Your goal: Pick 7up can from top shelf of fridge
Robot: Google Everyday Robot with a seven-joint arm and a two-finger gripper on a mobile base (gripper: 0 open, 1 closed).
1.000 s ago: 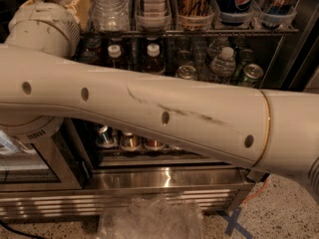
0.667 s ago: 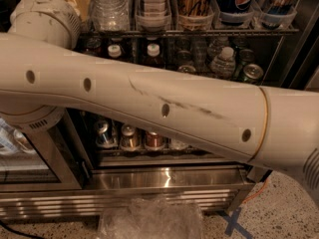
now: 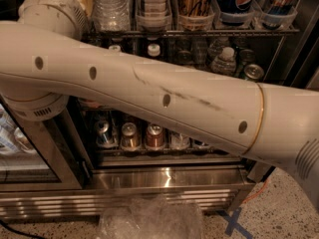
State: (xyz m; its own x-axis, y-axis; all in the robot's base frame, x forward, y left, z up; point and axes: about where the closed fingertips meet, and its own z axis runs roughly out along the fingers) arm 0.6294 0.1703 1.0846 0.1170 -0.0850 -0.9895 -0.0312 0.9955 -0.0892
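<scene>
Gripper sits out of view, upper left — its state I cannot tell; the arm (image 3: 164,101) has lifted nearer the top shelf (image 3: 199,33).

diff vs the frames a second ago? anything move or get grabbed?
Arm lifted slightly, covering more of the white-capped bottles and exposing the bottom-row cans. Hand is out of view, so no grasp visible. Top shelf stock unchanged.
</scene>
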